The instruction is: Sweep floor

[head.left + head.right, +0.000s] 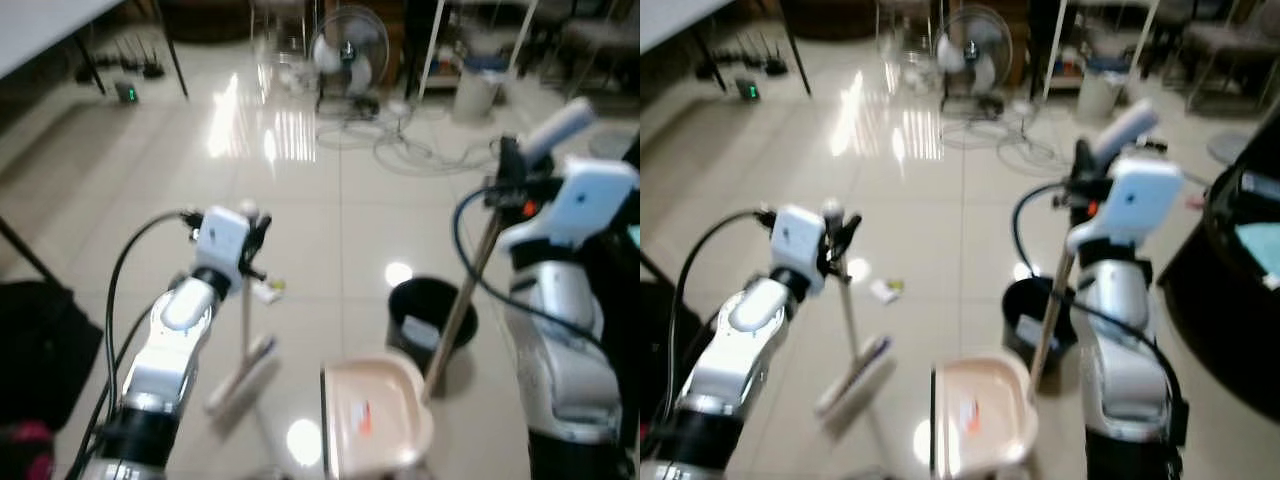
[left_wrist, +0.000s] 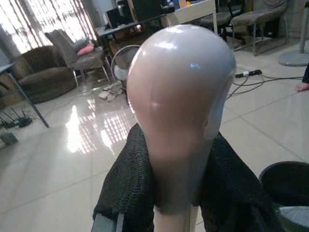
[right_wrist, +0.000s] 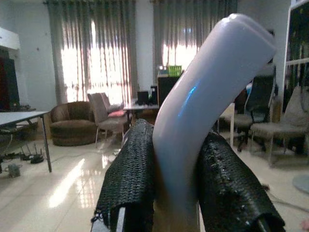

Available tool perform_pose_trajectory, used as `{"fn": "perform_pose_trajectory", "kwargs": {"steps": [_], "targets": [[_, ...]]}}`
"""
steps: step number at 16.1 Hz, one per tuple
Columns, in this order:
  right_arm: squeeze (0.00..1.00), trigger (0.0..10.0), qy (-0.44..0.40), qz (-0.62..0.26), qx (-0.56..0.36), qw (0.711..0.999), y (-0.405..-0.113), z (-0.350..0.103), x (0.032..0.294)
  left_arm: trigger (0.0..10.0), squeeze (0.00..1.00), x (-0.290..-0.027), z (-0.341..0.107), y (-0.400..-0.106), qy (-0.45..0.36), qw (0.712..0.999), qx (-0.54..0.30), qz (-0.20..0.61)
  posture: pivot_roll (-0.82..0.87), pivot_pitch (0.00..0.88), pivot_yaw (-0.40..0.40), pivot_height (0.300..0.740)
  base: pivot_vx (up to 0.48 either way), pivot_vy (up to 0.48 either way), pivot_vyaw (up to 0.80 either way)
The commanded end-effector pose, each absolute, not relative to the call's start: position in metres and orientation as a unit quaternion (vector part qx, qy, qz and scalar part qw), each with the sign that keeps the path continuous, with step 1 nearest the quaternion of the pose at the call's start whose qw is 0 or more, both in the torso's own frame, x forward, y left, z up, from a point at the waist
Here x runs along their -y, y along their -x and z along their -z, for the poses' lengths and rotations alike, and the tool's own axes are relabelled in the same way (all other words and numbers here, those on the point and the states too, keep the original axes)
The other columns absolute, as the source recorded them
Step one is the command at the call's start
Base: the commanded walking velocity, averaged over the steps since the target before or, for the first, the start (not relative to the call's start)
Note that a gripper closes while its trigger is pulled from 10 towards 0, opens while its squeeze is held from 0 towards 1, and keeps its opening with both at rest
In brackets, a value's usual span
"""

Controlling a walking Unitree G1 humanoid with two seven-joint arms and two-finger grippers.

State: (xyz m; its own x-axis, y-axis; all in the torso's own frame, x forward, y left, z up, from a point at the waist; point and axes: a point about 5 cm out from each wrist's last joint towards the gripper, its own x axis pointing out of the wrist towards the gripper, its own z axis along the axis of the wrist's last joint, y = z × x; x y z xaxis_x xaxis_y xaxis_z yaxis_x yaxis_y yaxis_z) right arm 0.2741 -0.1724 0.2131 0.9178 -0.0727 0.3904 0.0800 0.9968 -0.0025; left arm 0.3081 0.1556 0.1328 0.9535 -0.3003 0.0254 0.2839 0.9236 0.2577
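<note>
The head views are soft with blur, so small things on the tiled floor (image 1: 330,230) are hard to make out. A small pale scrap (image 1: 268,290) lies on the tiles just beyond the broom head (image 1: 243,375); what it is cannot be told.

The left gripper (image 1: 255,235) is clamped on the top of the broom (image 1: 246,320). In the left wrist view its black fingers (image 2: 126,188) press both sides of the rounded pale knob (image 2: 178,106) that ends the thin handle. The handle drops nearly upright to the pale head, which sits on the floor just left of the dustpan (image 1: 375,410).

The right gripper (image 1: 512,165) is closed on the dustpan's long handle (image 1: 462,300). In the right wrist view the fingers (image 3: 130,179) squeeze the bent grey grip (image 3: 203,111). The wooden handle slants down to the cream dustpan, whose near edge is cut off by the frame. An orange mark (image 1: 362,418) shows inside the dustpan; whether it is debris or a label is unclear.

A black bin (image 1: 430,318) stands just behind the dustpan, partly hidden by the handle, with something pale inside it. Far behind the dustpan stand a fan (image 1: 348,50) and loose cables (image 1: 400,140). A dark bag (image 1: 40,350) sits well left of the dustpan, cut off by the frame.
</note>
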Motion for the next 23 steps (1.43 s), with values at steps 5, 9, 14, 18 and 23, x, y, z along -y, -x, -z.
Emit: {"fn": "perform_pose_trajectory", "kwargs": {"steps": [5,9,14,18,23], "targets": [[0.00,10.0,0.065,0.109,0.139,0.982,-0.258,-0.161,0.206,10.0,0.00,-0.158,-0.125,-0.300,-0.148,0.978,0.038,0.145,-0.12,0.021,0.036,0.740,0.000,0.370,0.00],[0.00,10.0,0.071,0.098,0.143,0.982,-0.256,-0.157,0.205,10.0,0.00,-0.156,-0.127,-0.301,-0.157,0.978,0.045,0.131,-0.12,0.024,0.033,0.740,0.000,-0.360,0.00],[0.00,10.0,0.077,0.067,0.113,0.988,-0.260,-0.155,0.201,10.0,0.00,-0.150,-0.138,-0.309,-0.118,0.984,0.053,0.124,-0.12,0.028,0.029,0.740,0.000,-0.096,0.00],[0.00,10.0,0.078,0.074,0.134,0.985,-0.263,-0.171,0.203,10.0,0.00,-0.140,-0.151,-0.317,-0.109,0.982,0.082,0.134,-0.13,0.031,0.038,0.740,0.070,0.000,0.00],[0.00,10.0,0.026,0.067,0.182,0.981,-0.269,-0.205,0.200,10.0,0.00,-0.138,-0.156,-0.322,-0.102,0.982,0.087,0.130,-0.13,0.040,0.041,0.740,0.318,0.000,0.00]]}}
